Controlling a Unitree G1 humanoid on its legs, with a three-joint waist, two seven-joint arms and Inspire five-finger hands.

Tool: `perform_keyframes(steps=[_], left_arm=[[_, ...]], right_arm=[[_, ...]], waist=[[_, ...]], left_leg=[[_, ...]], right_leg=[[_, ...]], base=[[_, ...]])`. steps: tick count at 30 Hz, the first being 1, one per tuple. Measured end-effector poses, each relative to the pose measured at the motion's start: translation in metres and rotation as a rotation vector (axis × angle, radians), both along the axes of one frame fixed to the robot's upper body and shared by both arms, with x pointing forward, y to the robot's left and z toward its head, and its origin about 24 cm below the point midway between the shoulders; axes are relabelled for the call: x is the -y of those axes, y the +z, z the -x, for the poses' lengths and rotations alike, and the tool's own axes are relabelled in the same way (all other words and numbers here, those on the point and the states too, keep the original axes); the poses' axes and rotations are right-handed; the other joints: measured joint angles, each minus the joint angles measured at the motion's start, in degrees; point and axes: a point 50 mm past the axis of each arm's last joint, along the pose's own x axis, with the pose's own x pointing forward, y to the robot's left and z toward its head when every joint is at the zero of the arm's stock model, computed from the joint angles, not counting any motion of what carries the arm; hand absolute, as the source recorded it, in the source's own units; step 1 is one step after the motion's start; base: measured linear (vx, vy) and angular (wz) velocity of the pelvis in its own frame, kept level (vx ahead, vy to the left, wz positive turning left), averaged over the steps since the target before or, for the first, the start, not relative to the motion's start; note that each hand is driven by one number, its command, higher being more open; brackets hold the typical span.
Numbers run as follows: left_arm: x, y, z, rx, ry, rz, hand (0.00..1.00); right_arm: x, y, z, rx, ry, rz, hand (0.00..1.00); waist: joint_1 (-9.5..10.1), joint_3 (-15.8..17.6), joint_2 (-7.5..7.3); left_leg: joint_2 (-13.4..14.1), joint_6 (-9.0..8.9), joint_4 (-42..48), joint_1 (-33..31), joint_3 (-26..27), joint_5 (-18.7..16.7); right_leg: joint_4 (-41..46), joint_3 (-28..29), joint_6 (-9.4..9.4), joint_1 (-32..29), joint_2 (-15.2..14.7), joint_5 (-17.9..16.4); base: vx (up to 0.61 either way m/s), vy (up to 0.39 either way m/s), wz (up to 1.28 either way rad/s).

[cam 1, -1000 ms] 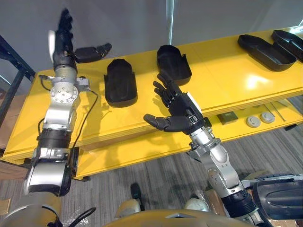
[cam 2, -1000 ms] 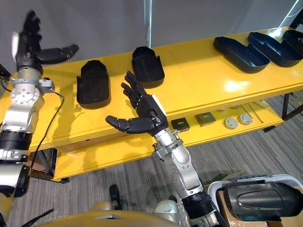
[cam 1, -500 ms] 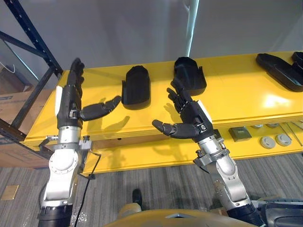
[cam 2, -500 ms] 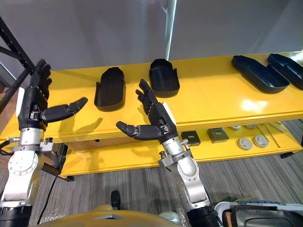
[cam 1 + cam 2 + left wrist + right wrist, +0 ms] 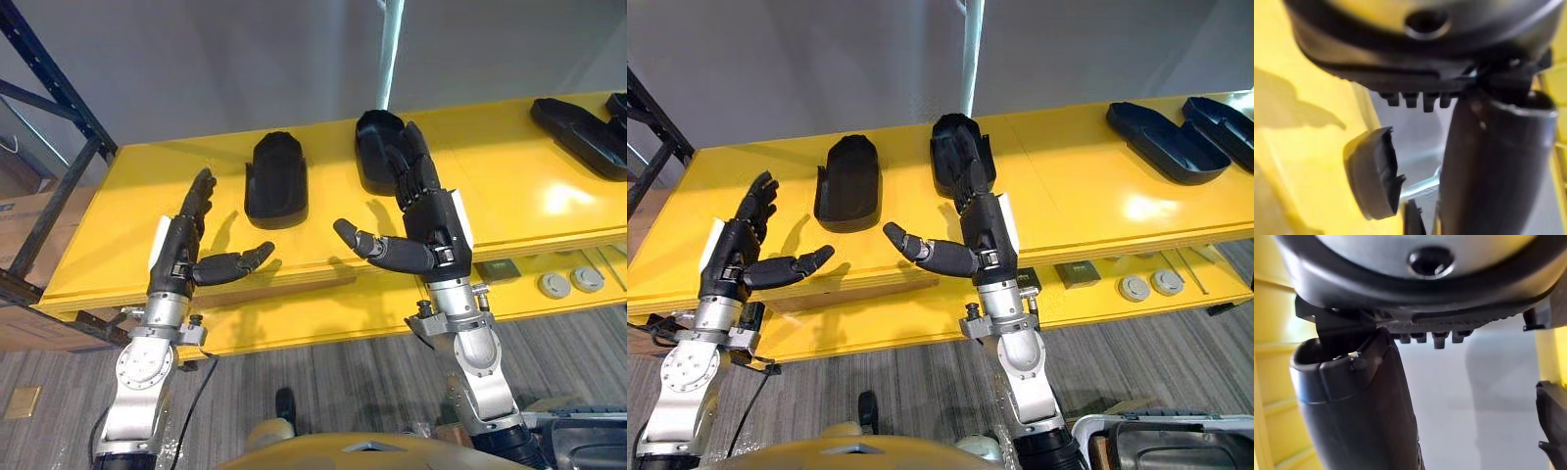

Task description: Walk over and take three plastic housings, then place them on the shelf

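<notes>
1. Now, both hands are open and hold nothing. The left hand point(image 5: 181, 253) hangs over the front of the table point(image 5: 108, 196), fingers straight, thumb out.
2. The right hand point(image 5: 428, 211) is spread the same way. Its fingers point(image 5: 416, 168) overlap the right housing point(image 5: 372, 142), but I cannot tell whether they touch it.
3. The left housing point(image 5: 276, 181) lies beside the right one on the table, just past the left hand and apart from it. Other housings point(image 5: 573, 127) lie well off at the right end.
4. Each looks like a thin moulded shell, so probably light, stiff and fairly smooth.
5. The best hold, I judge, is thumb inside the hollow with fingers outside 1 side wall.
</notes>
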Motion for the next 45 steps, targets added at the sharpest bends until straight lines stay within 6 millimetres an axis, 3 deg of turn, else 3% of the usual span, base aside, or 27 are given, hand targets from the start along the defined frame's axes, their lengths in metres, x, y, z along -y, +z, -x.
perform_keyframes(steps=[5,14,25,45], left_arm=[[0.005,-0.014,-0.010,-0.052,0.006,-0.003,1.00],[-0.002,-0.012,-0.028,-0.008,0.141,-0.015,1.00],[-0.012,-0.005,-0.050,0.069,0.350,0.015,1.00],[-0.011,0.004,-0.068,0.097,0.373,0.028,1.00]], right_arm=[[0.006,0.001,-0.001,0.003,-0.010,0.023,1.00],[0.010,0.003,-0.002,0.012,0.022,0.064,1.00],[0.005,0.012,-0.008,0.043,0.076,0.042,1.00],[-0.009,0.017,-0.012,0.061,0.129,0.024,1.00]], waist=[[-0.78,0.60,0.69],[-2.42,3.12,1.84],[-3.75,5.28,1.63],[-4.73,8.82,0.94]], left_leg=[[-0.11,0.46,0.04,-0.88,0.87,0.35],[-0.42,0.38,0.04,-1.37,2.12,0.30],[-1.09,0.83,0.21,-1.41,3.18,0.64],[-1.15,1.02,0.20,-1.83,3.26,0.79]], right_leg=[[2.72,1.65,-0.07,-2.81,-0.61,-0.68],[5.66,3.68,0.12,-5.70,-1.45,-1.74],[7.37,5.28,0.34,-7.44,-2.33,-1.79],[7.91,5.65,0.29,-8.22,-2.39,-1.84]], base=[[-0.01,0.001,-0.09],[-0.02,-0.001,-0.08],[0.00,0.000,-0.04],[0.00,0.000,0.00]])
